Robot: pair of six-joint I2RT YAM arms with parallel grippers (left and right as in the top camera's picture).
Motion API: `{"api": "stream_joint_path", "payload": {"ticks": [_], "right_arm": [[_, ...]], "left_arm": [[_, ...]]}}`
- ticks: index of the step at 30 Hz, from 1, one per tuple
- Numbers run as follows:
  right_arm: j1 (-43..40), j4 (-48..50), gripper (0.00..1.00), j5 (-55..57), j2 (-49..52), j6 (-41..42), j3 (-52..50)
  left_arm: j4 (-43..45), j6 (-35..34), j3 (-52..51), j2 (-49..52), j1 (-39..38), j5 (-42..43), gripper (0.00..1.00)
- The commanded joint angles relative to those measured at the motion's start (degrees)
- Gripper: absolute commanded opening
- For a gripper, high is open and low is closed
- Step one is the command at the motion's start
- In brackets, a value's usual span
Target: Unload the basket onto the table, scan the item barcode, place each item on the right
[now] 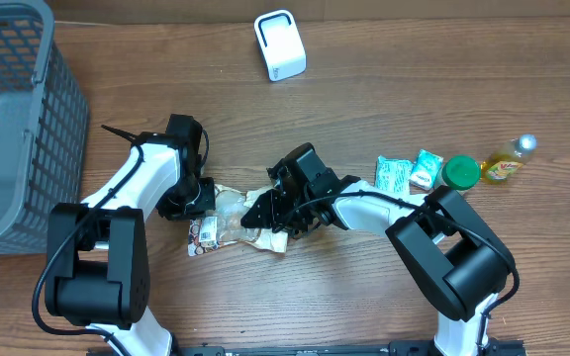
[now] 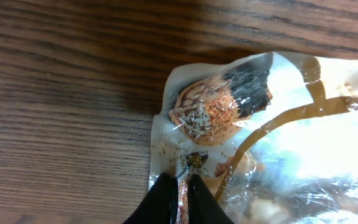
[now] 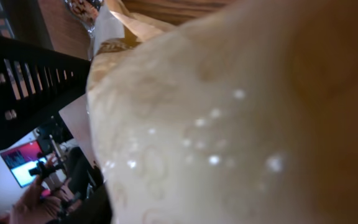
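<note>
In the frame's middle lies a shiny, crinkly bag (image 1: 228, 213) with brown pictures. The left end effector (image 2: 183, 190) pinches its edge. Whether the right end effector (image 1: 265, 216) grips it, I cannot tell.

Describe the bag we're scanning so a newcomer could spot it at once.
At the middle of the table is a crinkled snack bag. Unlike the green packets and bottle to the right, it is clear and tan, its edge pinched by the left gripper.
</note>
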Motion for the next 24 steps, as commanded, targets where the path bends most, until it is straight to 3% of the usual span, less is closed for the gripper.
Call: {"api": "stream_joint_path", "payload": {"ticks": [1, 4, 17, 24], "right_arm": [[0.33, 0.17, 0.39, -0.24, 1.09, -0.92, -0.98], [0.26, 0.13, 0.33, -0.31, 1.07, -0.92, -0.87], [-1.44, 0.02, 0.28, -1.14, -8.44, -9.25, 0.44], [-9.42, -0.11, 0.16, -12.74, -16.83, -13.94, 0.44]], "left_arm": [[0.24, 0.28, -0.31, -0.66, -0.11, 0.70, 0.15], [-1.62, 0.35, 2.27, -0.81, 0.00, 0.07, 0.20], [-9.70, 1.20, 30.10, -5.95, 2.25, 0.24, 0.26], [-11.43, 1.16, 39.80, -6.34, 5.90, -6.03, 0.35]]}}
